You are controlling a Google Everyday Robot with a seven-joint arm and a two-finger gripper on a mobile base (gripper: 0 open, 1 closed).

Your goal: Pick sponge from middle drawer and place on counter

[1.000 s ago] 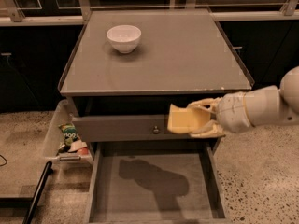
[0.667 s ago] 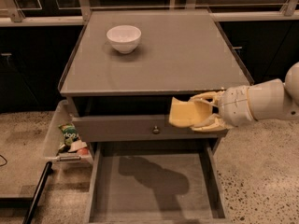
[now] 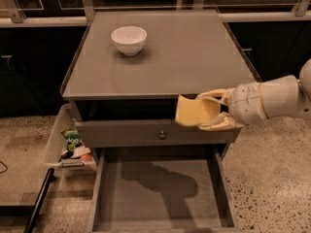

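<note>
My gripper (image 3: 206, 111) reaches in from the right on a white arm and is shut on the pale-yellow sponge (image 3: 193, 112). It holds the sponge in the air in front of the cabinet, just below the counter's (image 3: 194, 52) front edge and above the pulled-out middle drawer (image 3: 160, 193). The drawer's grey floor is bare, with the arm's shadow on it.
A white bowl (image 3: 129, 39) stands at the back left of the counter. A shut drawer front with a small round knob (image 3: 162, 135) lies behind the sponge. A clear plastic bin of snack packets (image 3: 70, 142) hangs at the cabinet's left. Speckled floor lies on both sides.
The gripper with the sponge has risen a little and shifted slightly right, from the drawer-front level up towards the counter's front edge.
</note>
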